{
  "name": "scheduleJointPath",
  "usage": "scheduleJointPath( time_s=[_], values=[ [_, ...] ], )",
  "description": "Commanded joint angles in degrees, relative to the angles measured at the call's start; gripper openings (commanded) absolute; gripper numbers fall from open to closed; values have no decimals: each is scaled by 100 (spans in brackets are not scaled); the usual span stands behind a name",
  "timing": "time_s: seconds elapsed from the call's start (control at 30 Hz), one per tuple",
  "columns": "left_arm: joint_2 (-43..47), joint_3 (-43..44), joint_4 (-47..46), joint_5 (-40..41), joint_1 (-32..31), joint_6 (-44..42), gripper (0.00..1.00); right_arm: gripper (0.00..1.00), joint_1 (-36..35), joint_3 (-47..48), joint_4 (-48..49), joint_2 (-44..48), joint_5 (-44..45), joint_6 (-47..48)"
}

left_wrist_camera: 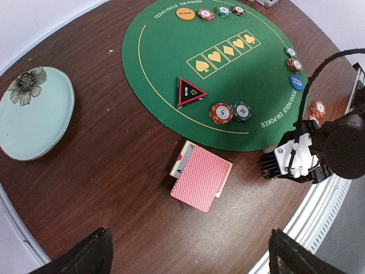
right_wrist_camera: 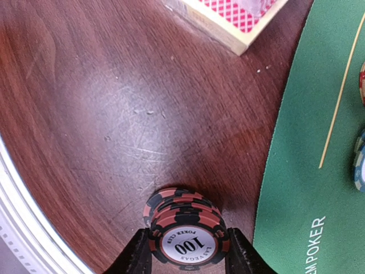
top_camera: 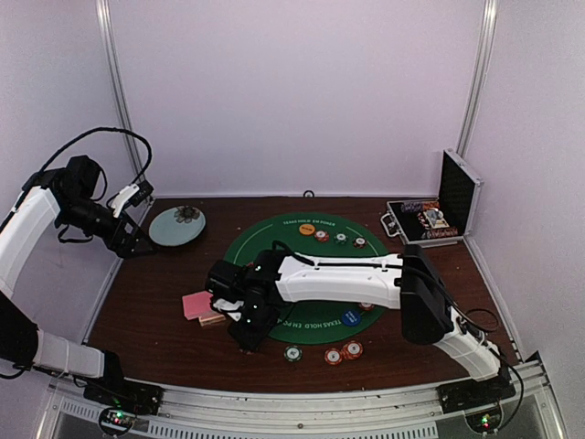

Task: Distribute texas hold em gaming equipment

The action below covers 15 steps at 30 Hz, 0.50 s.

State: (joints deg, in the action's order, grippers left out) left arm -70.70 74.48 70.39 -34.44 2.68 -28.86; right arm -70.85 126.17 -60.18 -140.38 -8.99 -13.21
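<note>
R: right pincer (right_wrist_camera: 188, 256) clamps both sides of red-black chip stack (right_wrist_camera: 183, 225), standing on bare surface (right_wrist_camera: 114, 114) beside green mat (right_wrist_camera: 308, 171) | L: left pincer (left_wrist_camera: 191, 257) wide, empty | progress: chip piles (left_wrist_camera: 221, 112) ring mat; pink-backed cards (left_wrist_camera: 201, 178) undealt; roughly midway

I see pink-backed cards (left_wrist_camera: 199, 180) in a skewed stack on bare wood, just off the mat (left_wrist_camera: 165, 63). On the mat the triangle marker (left_wrist_camera: 190, 92) lies flat, with red chips (left_wrist_camera: 220, 112) and green chips (left_wrist_camera: 241, 111) just beside it. The orange disc (left_wrist_camera: 185, 13) and blue disc (left_wrist_camera: 296, 82) sit near its rim. A red-black stack (right_wrist_camera: 185, 228) marked 100 stands on the wood.
</note>
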Motion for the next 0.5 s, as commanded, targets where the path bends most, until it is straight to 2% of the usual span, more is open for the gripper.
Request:
scheduleJointPath(
  time_s=[0.0, 0.23, 0.47],
  values=[
    [91, 111, -110, 7, 15, -32, 98, 40, 18, 239, -113, 146, 97, 56],
    [80, 120, -112, -8, 14, -40, 98, 39, 55, 241, -184, 342, 179, 32],
    [91, 128, -113, -20, 15, -32, 98, 34, 474, 239, -79, 325, 432, -372]
  ],
)
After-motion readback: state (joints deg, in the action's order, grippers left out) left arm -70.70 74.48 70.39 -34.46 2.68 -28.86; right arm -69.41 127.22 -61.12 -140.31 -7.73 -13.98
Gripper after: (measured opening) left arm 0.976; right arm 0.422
